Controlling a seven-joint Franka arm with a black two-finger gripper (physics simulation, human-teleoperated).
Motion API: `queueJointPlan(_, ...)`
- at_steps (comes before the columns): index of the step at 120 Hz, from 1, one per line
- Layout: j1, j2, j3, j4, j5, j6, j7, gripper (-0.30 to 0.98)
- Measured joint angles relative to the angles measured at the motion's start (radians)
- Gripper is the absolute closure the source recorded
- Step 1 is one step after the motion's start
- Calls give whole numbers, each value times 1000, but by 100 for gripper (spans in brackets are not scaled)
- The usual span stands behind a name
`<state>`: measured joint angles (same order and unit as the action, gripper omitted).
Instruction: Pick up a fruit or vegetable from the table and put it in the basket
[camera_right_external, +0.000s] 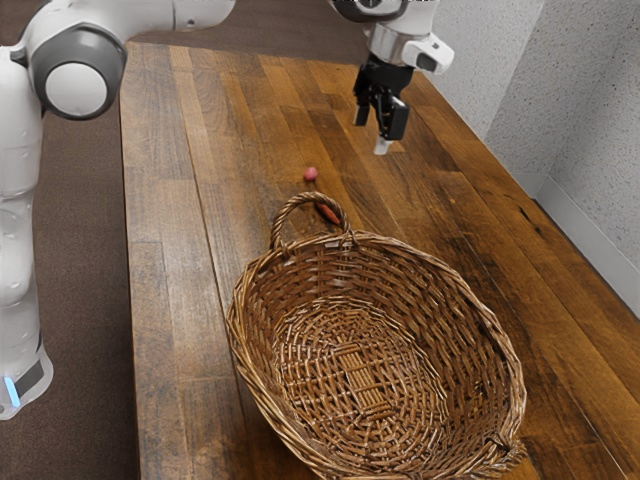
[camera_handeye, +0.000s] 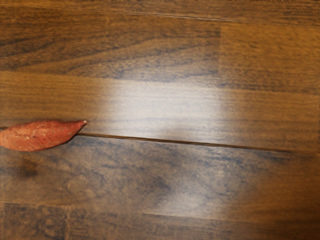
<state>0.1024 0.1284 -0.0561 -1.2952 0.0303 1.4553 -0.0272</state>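
My gripper (camera_right_external: 373, 134) hangs above the table beyond the basket, its fingers apart and nothing seen between them. A small pink round item (camera_right_external: 310, 174) lies on the wood, lower and toward the exterior view's left from the gripper. Close to it, an orange-red elongated item (camera_right_external: 329, 214) is partly hidden behind the handle of the wicker basket (camera_right_external: 509, 364). The basket's visible inside holds nothing. In the wrist view, a reddish, tapered vegetable (camera_handeye: 40, 136) lies on the planks, off to one side of the hand and cut by the picture's edge.
The wooden table (camera_right_external: 165, 300) extends around the basket. The basket's raised handle (camera_right_external: 290, 207) stands on the side toward the gripper. A speckled wall (camera_right_external: 590, 130) runs along the table's far side at the exterior view's right.
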Motion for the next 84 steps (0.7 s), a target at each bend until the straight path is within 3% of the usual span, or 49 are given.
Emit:
queueJointPlan(38,-1,-22,3,0,36,-23,64,0)
queueJointPlan(84,28,-7,-5,-18,28,14,789,0)
